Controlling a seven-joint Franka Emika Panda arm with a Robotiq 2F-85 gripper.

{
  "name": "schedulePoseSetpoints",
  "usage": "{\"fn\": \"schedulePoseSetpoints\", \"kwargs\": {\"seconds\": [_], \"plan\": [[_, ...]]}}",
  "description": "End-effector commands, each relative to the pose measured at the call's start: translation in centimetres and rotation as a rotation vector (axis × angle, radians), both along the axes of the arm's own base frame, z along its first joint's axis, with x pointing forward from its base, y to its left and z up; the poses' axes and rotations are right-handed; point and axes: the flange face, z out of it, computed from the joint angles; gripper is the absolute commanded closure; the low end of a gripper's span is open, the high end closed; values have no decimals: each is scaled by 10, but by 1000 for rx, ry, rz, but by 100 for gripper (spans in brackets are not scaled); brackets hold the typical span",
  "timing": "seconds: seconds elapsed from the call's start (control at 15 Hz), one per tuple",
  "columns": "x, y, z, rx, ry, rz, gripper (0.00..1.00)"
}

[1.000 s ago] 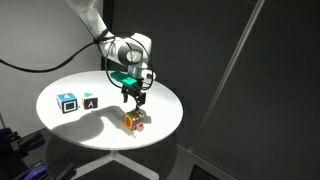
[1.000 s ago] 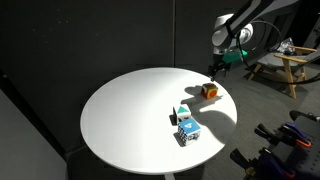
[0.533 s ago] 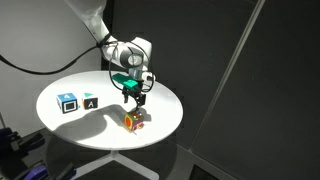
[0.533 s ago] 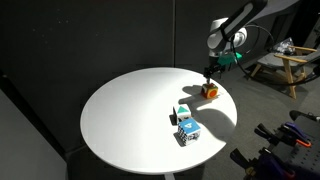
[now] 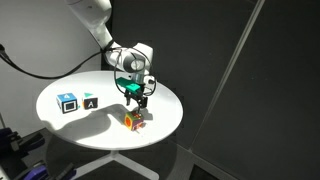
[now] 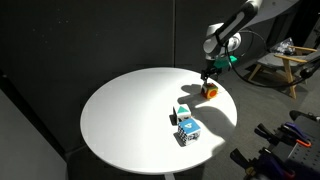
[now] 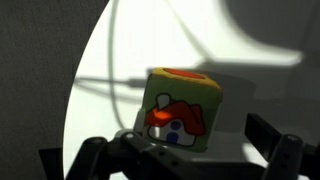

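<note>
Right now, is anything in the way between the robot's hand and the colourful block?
No, nothing visible is. The hand hangs just above the colourful block, fingers spread open, and nothing shows between them. The blue block and the white block sit far off across the white table.

Block (image 7: 181, 108) matt, printed faces; table (image 5: 165, 106) smooth, matt white; hand (image 5: 135, 101) matt black.

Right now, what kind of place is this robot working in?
Probably a lab or test studio: a round white table stands against dark wall panels, with only toy blocks on it, and a wooden chair sits off behind.
</note>
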Motion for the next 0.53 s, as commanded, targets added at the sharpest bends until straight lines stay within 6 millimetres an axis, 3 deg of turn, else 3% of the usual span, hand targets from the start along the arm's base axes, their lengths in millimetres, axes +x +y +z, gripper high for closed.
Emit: {"fn": "schedulePoseSetpoints", "kwargs": {"seconds": [0.0,0.47], "plan": [[12,-5,-6,-8,-8,1,0],[17,-14,-20,-21,5,0,0]]}}
